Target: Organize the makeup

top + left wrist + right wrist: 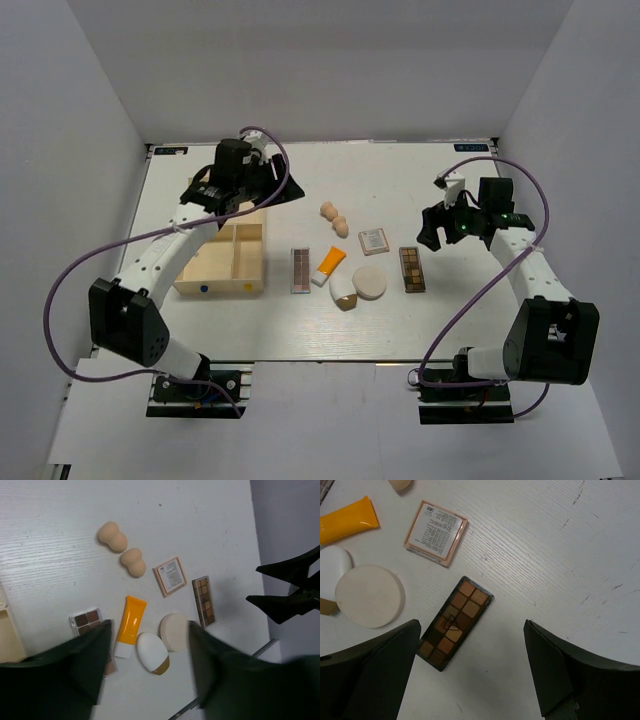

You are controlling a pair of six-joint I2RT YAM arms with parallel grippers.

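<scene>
The makeup lies loose mid-table: two peach sponges (334, 218), a square compact (373, 240), a brown eyeshadow palette (411, 268), a pink palette (299, 270), an orange tube (330, 264), a round cream puff (369, 282) and a white jar (344, 292). My left gripper (285, 192) is open and empty, held high left of the sponges. In its wrist view (149, 626) the tube (131, 625), jar (152, 652) and puff (174, 631) lie between the fingers. My right gripper (445, 235) is open and empty above the table, right of the brown palette (455, 622).
The pale wooden divided tray (225, 262) stands at the left, below my left arm; its corner shows in the left wrist view (7, 635). White walls enclose the table on three sides. The compact (436, 532) and puff (369, 596) show in the right wrist view.
</scene>
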